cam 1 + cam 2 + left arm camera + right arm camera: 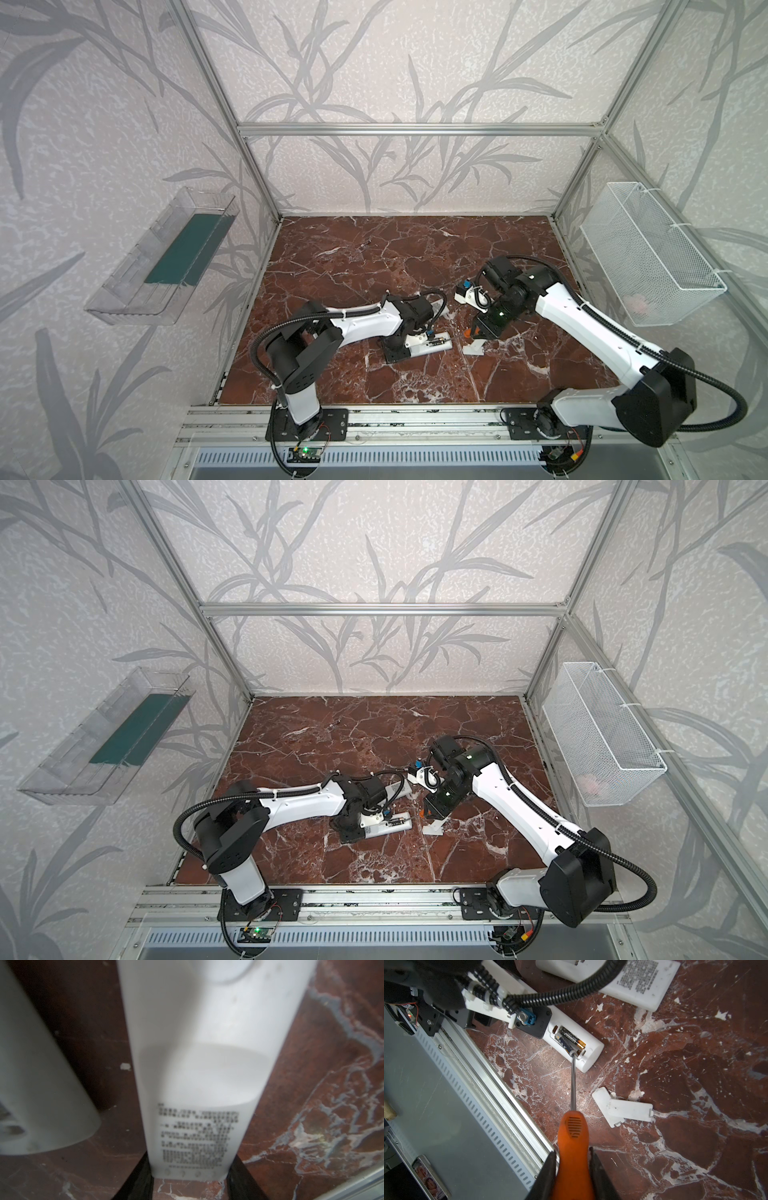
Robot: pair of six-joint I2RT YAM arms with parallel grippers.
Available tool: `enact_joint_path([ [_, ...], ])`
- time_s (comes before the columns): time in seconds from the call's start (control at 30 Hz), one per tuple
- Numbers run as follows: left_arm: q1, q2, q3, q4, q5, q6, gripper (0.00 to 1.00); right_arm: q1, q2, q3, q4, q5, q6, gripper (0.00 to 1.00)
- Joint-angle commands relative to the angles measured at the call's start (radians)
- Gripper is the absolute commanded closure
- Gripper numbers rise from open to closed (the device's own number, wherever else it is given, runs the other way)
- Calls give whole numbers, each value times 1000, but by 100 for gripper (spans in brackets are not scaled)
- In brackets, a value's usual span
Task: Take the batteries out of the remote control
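Batteries (569, 1040) at remote (588, 1058) end, perhaps askew

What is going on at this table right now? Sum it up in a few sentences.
The left gripper grips a white remote on the table, its battery bay open. The right gripper holds an orange screwdriver, tip against the end of one battery in the bay; the other battery lies beside it. Two covers lie overlapping nearby.

counter (695, 1147): red-brown marble | white covers (629, 1109): two, overlapping, flat on counter | white wire basket (648, 253): right wall | clear tray (124, 286): left wall
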Motion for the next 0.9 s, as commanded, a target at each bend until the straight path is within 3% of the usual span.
enact_joint_path([
  [0.0,-14,36,-10,-36,21,27,73,7,-17,5,45,-136,4,100],
  [0.43,-5,35,-5,-29,108,16,70,6,-23,38,49,-151,32,100],
  [0.87,4,44,2,-30,81,-3,62,7,-28,51,61,-156,47,100],
])
